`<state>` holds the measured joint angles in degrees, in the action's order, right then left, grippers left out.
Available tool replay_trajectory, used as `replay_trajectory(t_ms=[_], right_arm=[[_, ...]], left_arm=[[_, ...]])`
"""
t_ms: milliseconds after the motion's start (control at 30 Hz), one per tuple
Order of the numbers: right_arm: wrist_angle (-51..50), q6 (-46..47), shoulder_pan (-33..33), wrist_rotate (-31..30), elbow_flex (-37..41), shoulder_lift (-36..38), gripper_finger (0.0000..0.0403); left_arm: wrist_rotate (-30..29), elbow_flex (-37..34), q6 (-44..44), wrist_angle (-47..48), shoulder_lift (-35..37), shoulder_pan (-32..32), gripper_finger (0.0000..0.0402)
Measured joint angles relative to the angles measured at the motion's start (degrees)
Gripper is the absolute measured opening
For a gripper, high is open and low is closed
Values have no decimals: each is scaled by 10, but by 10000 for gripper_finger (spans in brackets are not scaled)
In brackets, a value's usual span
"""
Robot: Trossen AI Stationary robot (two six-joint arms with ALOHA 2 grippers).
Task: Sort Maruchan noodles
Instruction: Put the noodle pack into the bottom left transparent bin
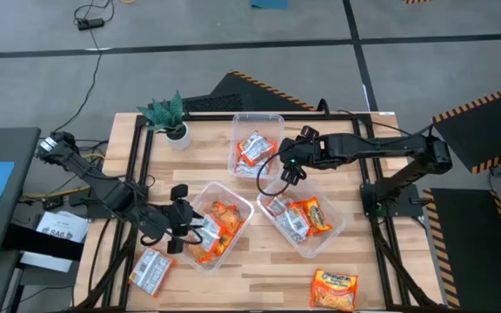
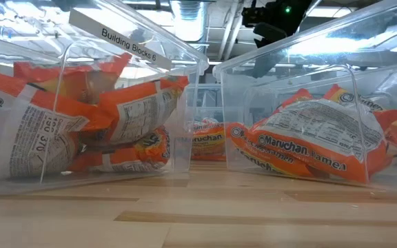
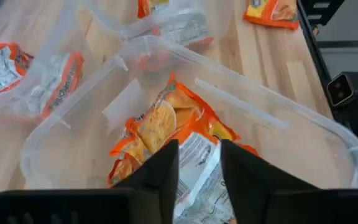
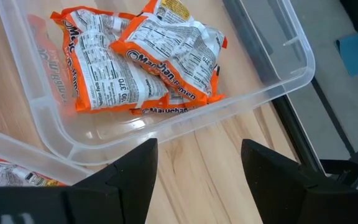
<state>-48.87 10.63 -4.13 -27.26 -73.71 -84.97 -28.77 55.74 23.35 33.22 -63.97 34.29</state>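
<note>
- High view, far left: one silvery-grey crinkly ramen packet with orange print lay loose on the pale wooden slatted table, near the front left corner, outside any tub.
- Just right of it, the left gripper hung at the left rim of the front-left clear plastic tub. In the left wrist view its fingers stood only a little apart, with a grey-and-orange packet showing in the gap; whether they pinched it or merely hovered above it, I could not tell.
- That tub held a pile of orange and grey packets.
- At the back, a small potted green plant stood out of play near the left rear corner.
- Centre rear: the back clear tub held a few grey-and-orange packets.
- The right gripper hovered at that tub's right rim, fingers spread wide and empty; bare wood showed between them in the right wrist view.
- Right of centre, the third clear tub held mixed packets.
- Front right: one orange packet lay loose on the table.
- Judgement: most of the noodles were binned and the job looked well along, with the two loose packets left, and the mixed colours perhaps needing more sorting.
</note>
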Motion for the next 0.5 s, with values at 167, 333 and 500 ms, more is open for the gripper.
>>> replay_trajectory(t_ms=[167,333,500], right_arm=[[0,0,0,0,0,0,255],[1,0,0,0,0,0,255],[1,0,0,0,0,0,255]], left_arm=[[83,6,56,25,27,16,147],[118,6,134,58,30,83,153],[94,6,281,91,18,183,151]])
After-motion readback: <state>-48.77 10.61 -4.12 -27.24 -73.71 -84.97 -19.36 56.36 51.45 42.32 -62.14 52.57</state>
